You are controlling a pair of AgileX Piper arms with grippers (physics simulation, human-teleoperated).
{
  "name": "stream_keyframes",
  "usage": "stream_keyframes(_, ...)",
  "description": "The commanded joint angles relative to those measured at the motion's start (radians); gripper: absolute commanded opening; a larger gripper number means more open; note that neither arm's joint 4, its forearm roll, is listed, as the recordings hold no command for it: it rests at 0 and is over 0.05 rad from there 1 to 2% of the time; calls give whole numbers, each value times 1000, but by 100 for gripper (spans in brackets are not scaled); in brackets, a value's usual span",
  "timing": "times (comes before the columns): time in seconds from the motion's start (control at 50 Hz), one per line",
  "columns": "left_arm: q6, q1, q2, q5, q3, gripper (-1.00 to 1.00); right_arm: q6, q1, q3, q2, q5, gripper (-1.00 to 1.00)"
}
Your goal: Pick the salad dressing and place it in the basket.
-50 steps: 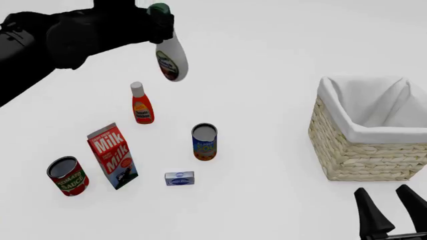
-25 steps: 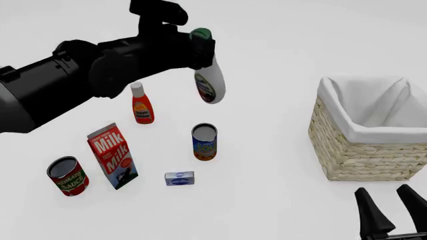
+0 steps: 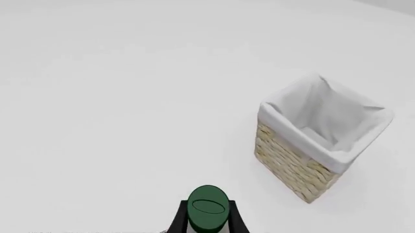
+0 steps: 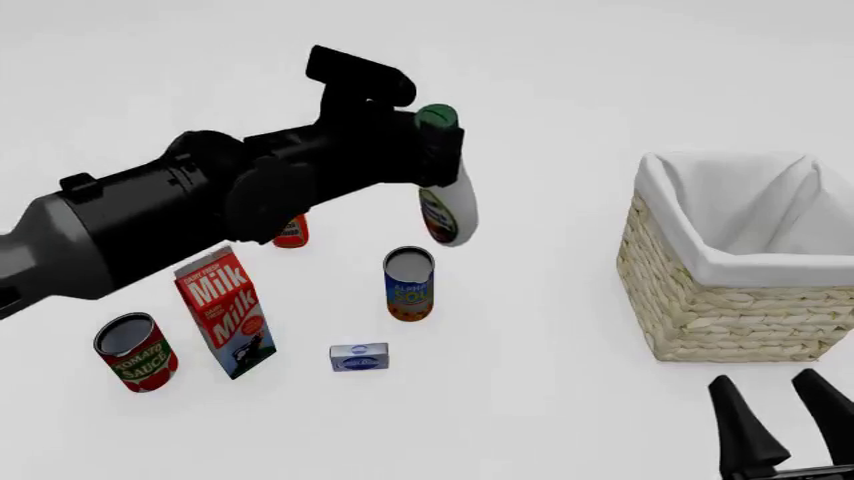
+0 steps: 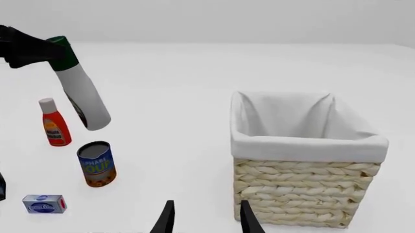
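The left gripper (image 4: 441, 135) is up in the air over the middle of the table, clamped on the dark green cap of the salad dressing (image 4: 449, 205). The white bottle hangs below the fingers, clear of the table and tilted, its label facing the near side. In the left wrist view only the green cap (image 3: 208, 209) shows between the dark finger bases, so the grip itself is mostly hidden there.

Directly below and slightly nearer than the held bottle stands a blue soup can (image 4: 408, 283), upright with its top closed. A red bottle with a white cap (image 5: 54, 123) stands farther over on the arm's side; from the front the arm covers most of it. Beyond that, toward the left arm's base, are a red milk carton (image 4: 226, 312), leaning a little, and a tomato sauce can (image 4: 135, 352). A small blue and white box (image 4: 359, 357) lies flat near the soup can, on the near side.

The basket (image 4: 734, 300) sits well apart from the left gripper, off to its right, with white cloth lining (image 4: 747, 215) folded over the rim; nothing shows inside it.

The right gripper (image 4: 781, 420) waits low at the near edge, just in front of the basket, its two dark fingers spread apart with nothing between them.
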Motion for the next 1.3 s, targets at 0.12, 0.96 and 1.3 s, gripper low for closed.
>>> stream_keyframes(0.12, 4, -21, -14, -24, 30, -100, -77, 17, -65, 9, 70, 100)
stream_keyframes(0.96, 0, -78, -35, -15, 45, -100, -332, 280, -521, 429, 98, 100)
stream_keyframes(1.3, -5, -96, -33, -15, 49, -100, -346, 393, -544, 565, -34, 100)
